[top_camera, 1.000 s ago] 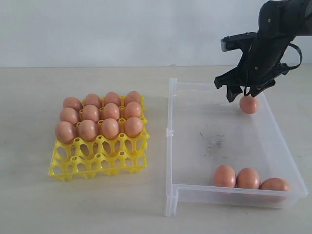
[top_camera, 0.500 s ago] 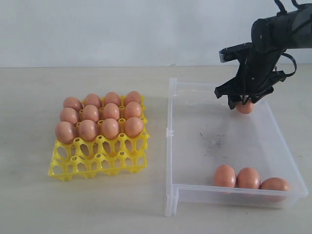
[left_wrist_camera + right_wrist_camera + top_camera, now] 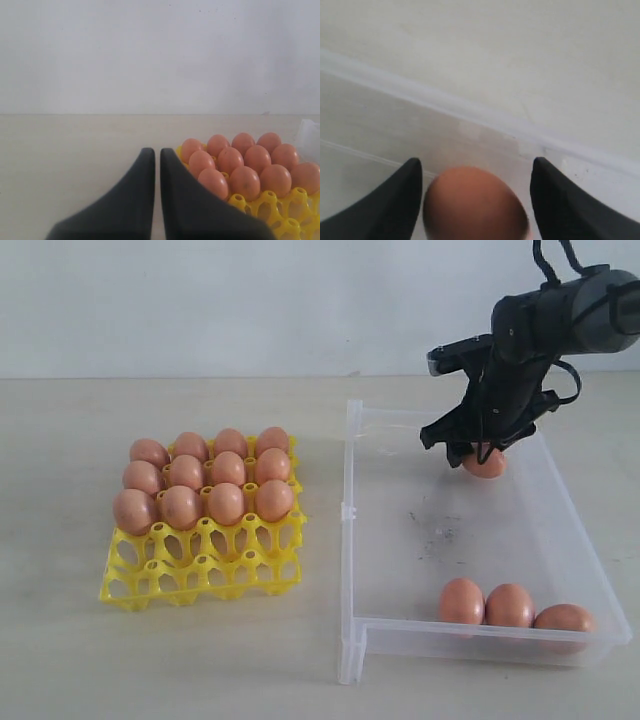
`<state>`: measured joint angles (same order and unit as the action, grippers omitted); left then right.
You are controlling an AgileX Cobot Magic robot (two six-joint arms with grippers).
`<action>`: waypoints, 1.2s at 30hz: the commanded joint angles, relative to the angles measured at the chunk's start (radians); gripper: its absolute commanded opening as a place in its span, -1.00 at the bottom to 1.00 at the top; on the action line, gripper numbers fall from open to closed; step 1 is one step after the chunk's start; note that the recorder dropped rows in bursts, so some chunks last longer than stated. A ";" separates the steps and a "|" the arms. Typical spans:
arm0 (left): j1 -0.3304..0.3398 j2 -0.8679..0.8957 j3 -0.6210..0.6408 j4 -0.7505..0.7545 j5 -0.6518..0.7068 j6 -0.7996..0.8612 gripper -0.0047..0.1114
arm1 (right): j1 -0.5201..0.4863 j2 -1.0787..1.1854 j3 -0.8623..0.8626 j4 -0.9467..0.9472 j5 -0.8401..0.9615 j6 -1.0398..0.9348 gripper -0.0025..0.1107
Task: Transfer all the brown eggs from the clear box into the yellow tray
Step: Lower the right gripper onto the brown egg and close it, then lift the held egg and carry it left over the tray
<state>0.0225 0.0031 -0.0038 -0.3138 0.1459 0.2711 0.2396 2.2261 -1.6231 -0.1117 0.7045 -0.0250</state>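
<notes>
Presently right gripper [image 3: 476, 165] straddles a brown egg [image 3: 475, 205] in the clear box [image 3: 350, 540], jaws spread, perhaps touching it. Left gripper [image 3: 154, 152] sits pressed together near yellow tray [image 3: 270, 205].

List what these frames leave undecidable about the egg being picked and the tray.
- Exterior view: the black right gripper covers the top of the orange-brown oval egg in the clear plastic box; contact cannot be told.
- Right wrist view: the picture's edge cuts off part of that egg.
- Left wrist view: the edge cuts off the yellow plastic lattice tray; its empty cups cannot be counted there.
</notes>
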 commanded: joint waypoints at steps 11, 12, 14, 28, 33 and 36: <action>0.002 -0.003 0.004 -0.005 -0.014 0.000 -0.85 | 0.001 0.031 -0.006 -0.008 0.040 -0.255 0.02; 0.002 -0.003 0.004 -0.005 -0.014 0.000 -0.85 | 0.001 0.031 -0.006 -0.008 0.044 -0.270 0.02; 0.002 -0.003 0.004 -0.005 -0.014 0.000 -0.85 | 0.001 0.031 -0.006 -0.008 0.056 -0.303 0.02; 0.002 -0.003 0.004 -0.005 -0.014 0.000 -0.85 | 0.001 0.031 -0.006 -0.032 0.105 -0.288 -0.47; 0.002 -0.003 0.004 -0.005 -0.014 0.000 -0.85 | 0.001 0.025 -0.006 -0.026 0.104 -0.199 -0.96; 0.002 -0.003 0.004 -0.005 -0.014 0.000 -0.85 | 0.001 0.004 -0.004 0.054 0.053 -0.206 -0.96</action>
<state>0.0225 0.0031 -0.0038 -0.3138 0.1459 0.2711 0.2396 2.2404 -1.6392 -0.1191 0.7784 -0.2319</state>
